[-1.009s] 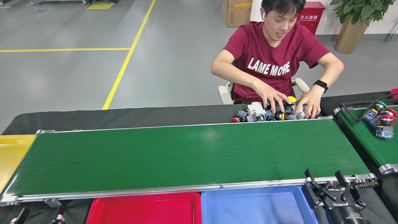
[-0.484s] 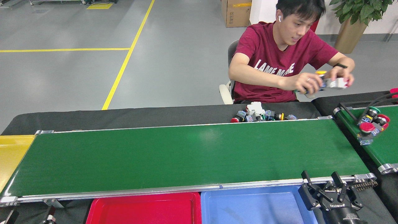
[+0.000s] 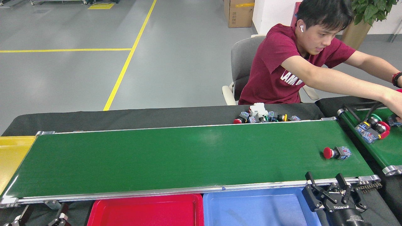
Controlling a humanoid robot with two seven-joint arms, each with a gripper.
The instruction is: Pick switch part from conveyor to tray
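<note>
On the conveyor (image 3: 176,157), near its right end, a red-capped switch part (image 3: 336,153) is seen lying on its side. Below the belt's near edge, the right gripper (image 3: 326,183) is held open and empty just right of the blue tray (image 3: 251,208). Only the left gripper (image 3: 40,215) tips are visible; its opening cannot be told. A red tray (image 3: 147,210) is placed beside the blue one.

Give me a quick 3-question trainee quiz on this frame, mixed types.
1. True or false: a switch part with a red cap lies on the conveyor.
2. Which tray is nearest the right gripper? A red tray B blue tray C yellow tray
3. Fill in: the person's hand reaches over the ___ belt at right.

Key: 1 true; 2 B; 3 shorter green.
</note>
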